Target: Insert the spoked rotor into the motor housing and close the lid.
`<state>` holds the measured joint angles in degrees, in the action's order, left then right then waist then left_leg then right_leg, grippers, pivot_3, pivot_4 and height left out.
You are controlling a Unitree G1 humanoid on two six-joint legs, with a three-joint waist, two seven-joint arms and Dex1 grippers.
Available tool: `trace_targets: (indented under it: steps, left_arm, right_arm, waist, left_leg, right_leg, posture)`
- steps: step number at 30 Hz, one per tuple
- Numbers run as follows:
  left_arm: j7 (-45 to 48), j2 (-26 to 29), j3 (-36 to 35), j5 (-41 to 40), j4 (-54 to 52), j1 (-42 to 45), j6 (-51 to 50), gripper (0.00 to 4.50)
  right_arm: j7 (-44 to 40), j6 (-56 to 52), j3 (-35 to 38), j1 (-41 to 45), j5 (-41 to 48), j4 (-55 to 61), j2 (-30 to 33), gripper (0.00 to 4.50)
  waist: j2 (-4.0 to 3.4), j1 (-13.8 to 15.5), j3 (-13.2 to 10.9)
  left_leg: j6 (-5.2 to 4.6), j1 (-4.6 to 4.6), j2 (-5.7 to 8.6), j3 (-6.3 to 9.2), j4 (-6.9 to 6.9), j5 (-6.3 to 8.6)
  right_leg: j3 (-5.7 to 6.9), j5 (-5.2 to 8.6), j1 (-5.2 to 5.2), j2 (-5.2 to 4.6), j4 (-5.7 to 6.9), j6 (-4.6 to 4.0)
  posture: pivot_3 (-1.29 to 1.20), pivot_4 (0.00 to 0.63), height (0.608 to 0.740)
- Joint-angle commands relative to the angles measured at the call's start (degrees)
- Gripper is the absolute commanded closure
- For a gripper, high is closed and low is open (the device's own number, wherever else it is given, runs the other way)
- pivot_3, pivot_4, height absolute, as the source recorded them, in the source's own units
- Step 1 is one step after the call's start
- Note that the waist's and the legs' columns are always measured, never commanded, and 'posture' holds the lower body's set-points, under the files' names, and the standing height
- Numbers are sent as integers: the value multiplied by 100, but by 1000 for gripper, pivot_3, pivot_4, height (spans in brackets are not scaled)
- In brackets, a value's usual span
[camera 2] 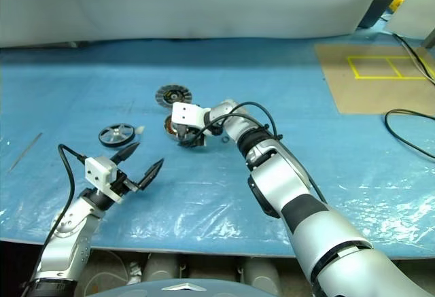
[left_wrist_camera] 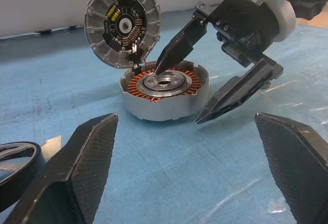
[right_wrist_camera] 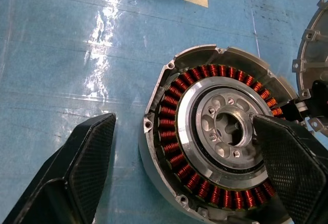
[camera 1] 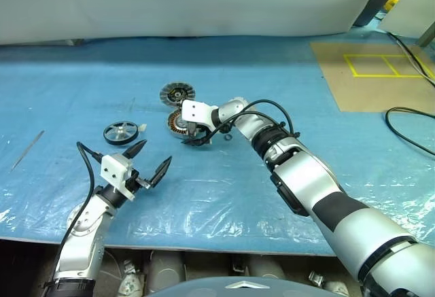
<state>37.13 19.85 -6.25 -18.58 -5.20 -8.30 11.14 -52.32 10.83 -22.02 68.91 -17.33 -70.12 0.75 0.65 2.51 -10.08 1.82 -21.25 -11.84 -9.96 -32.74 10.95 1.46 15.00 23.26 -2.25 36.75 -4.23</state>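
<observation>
The motor housing [left_wrist_camera: 164, 93] sits on the blue sheet, its copper windings and silver hub showing. Behind it the lid [left_wrist_camera: 122, 23] stands tilted up, finned rim and dark circuit face toward me. My right gripper [left_wrist_camera: 177, 97] is open and straddles the housing's wall, with one finger over the hub and the other outside the wall; the right wrist view looks down into the housing [right_wrist_camera: 215, 131]. To the left the spoked rotor [camera 1: 121, 132] lies flat. My left gripper [camera 1: 155, 153] hovers open and empty near the rotor, pointing at the housing.
A scrap of white tape [camera 1: 143, 128] lies beside the rotor. A thin rod [camera 1: 27, 149] rests far left. A brown board with yellow tape lines [camera 1: 374, 73] and a black cable [camera 1: 408, 130] are at the right. The table's front edge [camera 1: 204, 246] runs just below my arms.
</observation>
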Motion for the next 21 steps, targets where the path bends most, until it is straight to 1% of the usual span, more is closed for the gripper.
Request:
trace_targets:
  steps: [1,2,4,7,8,9,15,19,21]
  left_arm:
    - [36,2,20,33,-56,4,129,0]
    - [43,5,22,37,-33,11,135,0]
    - [48,8,27,40,-12,25,134,0]
    - [49,10,32,45,-15,37,121,0]
    - [50,11,29,44,-21,40,114,0]
    - [51,15,23,39,-34,41,104,0]
    - [36,27,32,43,-104,53,33,0]
    - [63,36,36,27,-103,65,5,0]
    - [88,42,51,32,-73,95,0,0]
  right_arm:
    - [-105,67,37,106,1,95,-36,28]
    - [-139,39,44,105,5,89,-41,28]
    - [-167,-17,55,105,5,74,-44,410]
    - [-152,-18,50,86,-31,68,-41,1124]
    - [-160,-20,55,80,-34,67,-44,1498]
    - [-161,-28,58,74,-38,67,-48,1737]
    - [-96,-117,57,78,-89,50,-61,1737]
    - [-54,-435,-280,163,-479,-84,-46,1737]
    - [-168,-572,-369,222,-561,-134,-84,1737]
  waist:
    - [0,0,0]
    - [0,0,0]
    - [0,0,0]
    - [0,0,0]
    - [-1,1,0]
    - [-1,1,0]
    - [-1,2,1]
    - [-3,1,1]
    - [-9,1,2]
  left_leg:
    - [0,0,0,0,0,0]
    - [0,0,0,0,0,0]
    - [0,0,0,0,0,0]
    - [0,1,0,0,-1,0]
    - [0,1,0,0,-1,0]
    - [0,1,0,0,-1,0]
    - [0,1,0,0,-2,0]
    - [0,2,0,1,-3,0]
    - [0,5,0,1,-3,0]
  right_leg:
    - [0,0,0,0,0,0]
    - [0,0,0,0,0,0]
    - [0,0,0,0,0,0]
    - [0,0,0,0,1,0]
    - [0,0,0,0,2,0]
    - [0,0,0,0,2,0]
    - [0,0,-1,0,2,-1]
    - [0,0,-2,-1,3,-1]
    - [0,0,-3,-1,3,-1]
  posture:
    - [0,150,740]
    - [0,150,740]
    - [0,150,740]
    - [0,150,740]
    - [0,150,740]
    - [0,150,740]
    - [0,150,740]
    - [0,150,740]
    - [0,150,740]
